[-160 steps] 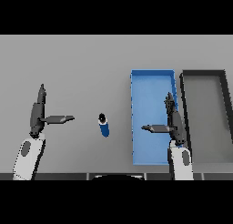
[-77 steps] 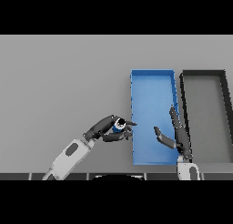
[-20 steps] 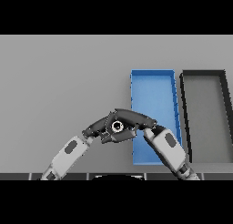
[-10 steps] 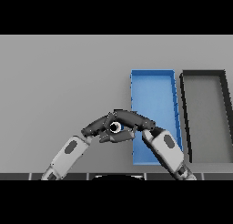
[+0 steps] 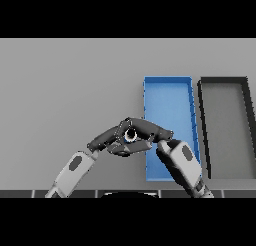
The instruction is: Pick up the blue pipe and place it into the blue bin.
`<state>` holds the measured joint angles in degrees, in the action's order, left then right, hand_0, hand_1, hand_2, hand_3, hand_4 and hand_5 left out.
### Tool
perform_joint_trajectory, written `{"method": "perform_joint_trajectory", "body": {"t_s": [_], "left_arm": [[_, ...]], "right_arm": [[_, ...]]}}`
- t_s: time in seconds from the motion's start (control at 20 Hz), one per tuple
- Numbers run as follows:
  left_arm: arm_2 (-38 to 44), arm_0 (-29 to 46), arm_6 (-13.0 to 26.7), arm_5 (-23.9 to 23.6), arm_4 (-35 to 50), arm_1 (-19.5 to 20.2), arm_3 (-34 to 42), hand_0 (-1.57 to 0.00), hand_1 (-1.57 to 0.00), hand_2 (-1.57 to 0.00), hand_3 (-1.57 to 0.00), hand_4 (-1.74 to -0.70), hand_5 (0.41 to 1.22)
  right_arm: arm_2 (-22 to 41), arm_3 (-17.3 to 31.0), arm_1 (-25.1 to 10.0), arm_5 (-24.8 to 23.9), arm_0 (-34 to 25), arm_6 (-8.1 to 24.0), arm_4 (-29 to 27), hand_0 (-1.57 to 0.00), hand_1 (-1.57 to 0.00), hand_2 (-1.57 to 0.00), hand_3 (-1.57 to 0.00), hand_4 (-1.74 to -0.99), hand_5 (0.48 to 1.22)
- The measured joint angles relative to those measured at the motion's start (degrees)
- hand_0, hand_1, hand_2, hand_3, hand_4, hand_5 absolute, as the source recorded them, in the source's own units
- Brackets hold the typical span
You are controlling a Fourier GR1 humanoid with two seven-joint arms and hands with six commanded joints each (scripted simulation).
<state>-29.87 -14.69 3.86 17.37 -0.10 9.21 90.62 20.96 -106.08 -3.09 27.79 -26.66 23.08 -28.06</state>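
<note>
Here, on the broad grey table (image 5: 60, 90), I have both arms meeting just left of the long, open, blue rectangular bin (image 5: 167, 95), whose near left corner sits beside the hands; to its right, close alongside, stands a dark grey rectangular bin (image 5: 225, 130) of like shape.

My left hand (image 5: 112, 140), reaching in from the lower left, has its dark fingers curled round the short blue pipe (image 5: 130, 135), which I see end-on as a pale ring with a dark bore (only that end shows; the rest is hidden by fingers). The pipe is held above the table just outside the blue bin's left wall, not yet over its floor.

My right hand (image 5: 152, 134), coming from the lower right across the bin's near end, lies against the same pipe from the other side; its fingers look closed in toward it, though I cannot tell whether they truly clamp it or merely rest there.

By my reading, the pick-up is done and the carry, or a handover between hands, is under way. The next move calls for shifting the pipe rightward over the bin wall, then loosening the fingers above the blue floor, keeping clear of the rim.
</note>
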Motion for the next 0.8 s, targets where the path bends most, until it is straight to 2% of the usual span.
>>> {"method": "perform_joint_trajectory", "body": {"t_s": [0.05, 0.15, 0.25, 0.35, 0.4, 0.5, 0.55, 0.65, 0.8], "left_arm": [[-0.28, -0.02, -0.3, 0.06, 0.15, -0.27, 0.1, -0.01, 0.0, -0.01, 0.0, -0.87, 0.543], [-0.8, 0.32, 0.86, -0.37, -0.48, -0.63, 0.05, 0.0, 0.0, 0.0, 0.0, -0.87, 0.529], [-0.36, -0.29, 1.99, 0.01, -0.16, -0.35, -0.57, 0.0, 0.0, 0.0, 0.0, -0.86, 0.515], [-0.86, 0.75, 1.05, 0.1, -0.4, -0.36, -0.52, 0.0, 0.0, 0.0, 0.0, -0.86, 0.503], [-0.82, 0.67, 0.55, 0.33, 0.09, -0.17, 0.6, 0.0, 0.0, 0.0, 0.0, -0.86, 0.498], [-0.77, 0.37, 0.88, 0.51, 0.13, -0.01, 0.61, 0.0, 0.0, 0.0, 0.0, -0.87, 0.486], [-1.16, 0.89, 0.93, 0.51, -0.02, -0.01, 1.03, 0.0, 0.0, 0.0, 0.0, -0.87, 0.485], [-0.94, 1.12, 0.01, 0.74, 0.01, 0.53, 1.06, 0.0, 0.0, 0.0, 0.0, -0.86, 0.483], [-0.51, 1.54, 1.16, 0.74, 0.18, 1.25, 1.15, 0.0, 0.0, 0.0, 0.0, -0.85, 0.484]], "right_arm": [[-0.88, -0.36, 0.03, -1.59, -1.87, 2.74, -3.6, -1.57, -1.57, -1.57, -1.57, -1.493, 1.221], [-2.84, 0.14, -0.48, -4.84, -4.69, 6.1, -10.07, -1.57, -1.57, -1.57, -1.57, -1.494, 1.221], [-4.84, 0.28, -1.68, -7.35, -8.4, 7.31, -13.71, -1.57, -1.57, -1.57, -1.57, -1.492, 1.221], [-6.62, 0.06, -3.47, -9.81, -12.28, 8.79, -16.64, -1.57, -1.57, -1.57, -1.57, -1.493, 1.221], [-7.86, 0.04, -4.38, -11.49, -14.86, 8.4, -17.34, -1.57, -1.57, -1.57, -1.57, -1.494, 1.221], [-9.91, 0.87, -6.89, -11.82, -20.13, 7.51, -18.49, -1.57, -1.57, -1.57, -1.57, -1.495, 1.221], [-11.66, 3.26, -8.13, -11.67, -23.91, 6.0, -18.7, -1.57, -1.57, -1.57, -1.57, -1.496, 1.221], [-14.03, 6.35, -10.14, -13.46, -26.9, 5.04, -18.42, -1.57, -1.57, -1.57, -1.57, -1.496, 1.221], [-17.32, 12.96, -13.14, -16.1, -30.28, 2.78, -14.58, -1.57, -1.57, -1.57, -1.57, -1.498, 1.221]]}}
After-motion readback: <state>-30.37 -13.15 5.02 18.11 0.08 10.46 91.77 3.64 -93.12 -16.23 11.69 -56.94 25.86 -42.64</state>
